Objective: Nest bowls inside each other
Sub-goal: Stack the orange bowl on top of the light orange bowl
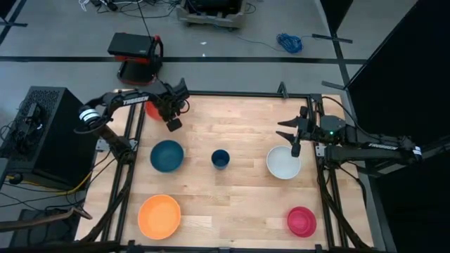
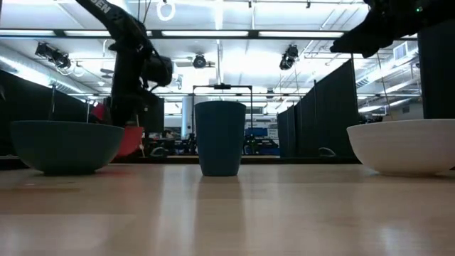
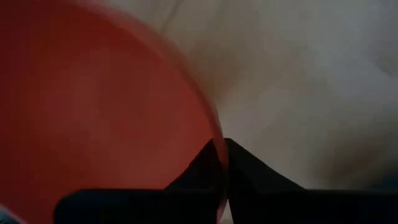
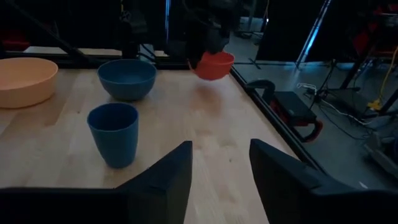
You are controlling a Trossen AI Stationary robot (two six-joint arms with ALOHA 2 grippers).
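The red-orange bowl (image 1: pixel 150 109) is at the table's far left corner, and my left gripper (image 1: pixel 171 122) points down, shut on its rim. On the table stand the teal bowl (image 1: pixel 166 155), the small dark blue cup-like bowl (image 1: pixel 220 159), the white bowl (image 1: pixel 283 163), the large orange bowl (image 1: pixel 159 216) and the magenta-pink bowl (image 1: pixel 301 221). My right gripper (image 4: pixel 221 165) hangs open, high over the white bowl's far rim, with nothing between its fingers. My left gripper pinches the red-orange bowl's rim (image 3: pixel 217 134) between its two fingers, one finger inside the bowl (image 3: pixel 202 163) and one outside. The fingers come from above, pointing down. Whether the bowl is clear of the table, I cannot tell.
The table's black frame rail (image 1: pixel 232 93) runs close behind the red-orange bowl. Bare wood lies at the table's middle (image 1: pixel 232 204), between the orange and magenta-pink bowls. A black and red case (image 1: pixel 135 50) sits on the floor beyond the far edge.
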